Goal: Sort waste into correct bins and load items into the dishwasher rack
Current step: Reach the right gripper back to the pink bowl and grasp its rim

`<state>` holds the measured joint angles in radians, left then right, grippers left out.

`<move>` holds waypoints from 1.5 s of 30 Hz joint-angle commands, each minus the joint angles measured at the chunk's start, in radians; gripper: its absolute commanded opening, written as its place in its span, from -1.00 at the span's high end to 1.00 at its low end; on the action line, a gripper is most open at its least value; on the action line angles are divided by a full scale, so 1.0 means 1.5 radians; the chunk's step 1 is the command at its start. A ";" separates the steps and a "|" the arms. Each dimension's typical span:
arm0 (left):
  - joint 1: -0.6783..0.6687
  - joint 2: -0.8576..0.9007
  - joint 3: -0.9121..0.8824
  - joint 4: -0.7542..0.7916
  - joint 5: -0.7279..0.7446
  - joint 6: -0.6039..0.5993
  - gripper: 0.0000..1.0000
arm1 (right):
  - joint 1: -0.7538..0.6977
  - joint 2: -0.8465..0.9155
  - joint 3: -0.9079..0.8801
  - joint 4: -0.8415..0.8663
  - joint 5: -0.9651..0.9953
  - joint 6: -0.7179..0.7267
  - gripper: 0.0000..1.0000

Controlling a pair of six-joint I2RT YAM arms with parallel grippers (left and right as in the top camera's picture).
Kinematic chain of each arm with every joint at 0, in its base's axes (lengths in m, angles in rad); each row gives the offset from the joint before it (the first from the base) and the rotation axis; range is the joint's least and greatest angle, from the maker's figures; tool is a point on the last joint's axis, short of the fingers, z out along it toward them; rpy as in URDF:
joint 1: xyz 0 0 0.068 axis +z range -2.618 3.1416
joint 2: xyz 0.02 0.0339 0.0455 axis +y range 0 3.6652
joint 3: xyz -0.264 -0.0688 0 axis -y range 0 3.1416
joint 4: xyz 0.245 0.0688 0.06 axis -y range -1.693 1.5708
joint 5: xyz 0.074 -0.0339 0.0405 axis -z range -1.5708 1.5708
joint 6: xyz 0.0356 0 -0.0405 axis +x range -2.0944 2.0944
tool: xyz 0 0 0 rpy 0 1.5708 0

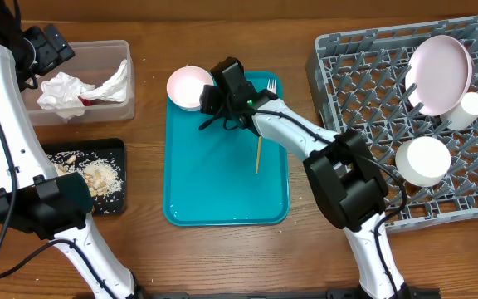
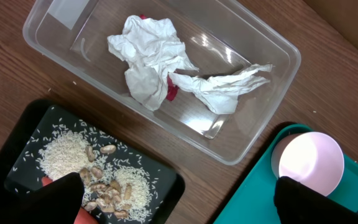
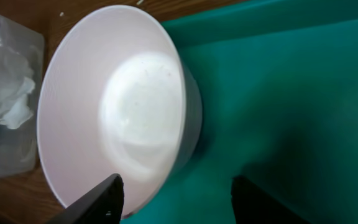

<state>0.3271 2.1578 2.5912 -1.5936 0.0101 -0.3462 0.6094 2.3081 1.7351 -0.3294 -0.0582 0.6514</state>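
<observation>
The bowl (image 3: 123, 106) sits right way up and empty in a corner of the teal tray (image 1: 222, 191), the corner nearest the tub (image 1: 98, 54). The right gripper (image 3: 174, 185) hangs at its rim. One finger (image 3: 101, 199) is over the inside of the bowl. The other is outside, over the tray, so the thin wall is between them. The jaws are partly apart and do not seem to pinch the wall yet. This is likely because the whole bowl is too wide to grab, so the gripper goes for its side.

The fork (image 1: 270, 85) and the stick (image 1: 258, 154) lie on the same tray, not yet loaded. The rack (image 1: 355, 91) on the right already has a plate (image 1: 440, 71), a cup (image 1: 474, 108) and a second bowl (image 1: 423, 160). So this bowl likely belongs there too.

The tub holds napkins (image 2: 148, 62) and a bit of red wrapper (image 2: 173, 92). The black tray (image 1: 110, 154) holds scraps (image 2: 107, 186). The left gripper (image 2: 179, 190) hangs above the tub with jaws wide and nothing in them, clear of the other arm.
</observation>
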 commanded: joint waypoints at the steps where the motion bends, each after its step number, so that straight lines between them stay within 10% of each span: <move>1: -0.004 -0.025 -0.003 -0.001 -0.007 -0.011 -1.00 | 0.002 0.008 0.007 0.008 0.028 0.008 -0.17; 11: -0.004 -0.025 -0.003 -0.001 -0.007 -0.011 -1.00 | -0.003 0.008 0.016 -0.059 0.051 0.007 0.03; 17: -0.004 -0.025 -0.003 -0.001 -0.007 -0.011 -1.00 | -0.037 0.005 0.119 -0.252 0.054 -0.016 0.49; 27: -0.004 -0.025 -0.003 -0.001 -0.007 -0.011 -1.00 | -0.075 0.002 0.343 -0.590 0.087 -0.047 0.45; 34: -0.004 -0.025 -0.003 -0.001 -0.007 -0.011 -1.00 | -0.039 0.004 0.355 -0.559 -0.108 -0.264 0.29; 45: -0.004 -0.025 -0.003 -0.001 -0.007 -0.011 -1.00 | 0.072 0.005 0.264 -0.506 -0.058 -0.505 0.16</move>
<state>0.3271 2.1578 2.5912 -1.5936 0.0101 -0.3462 0.6872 2.3203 2.1582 -1.1133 -0.1833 0.0269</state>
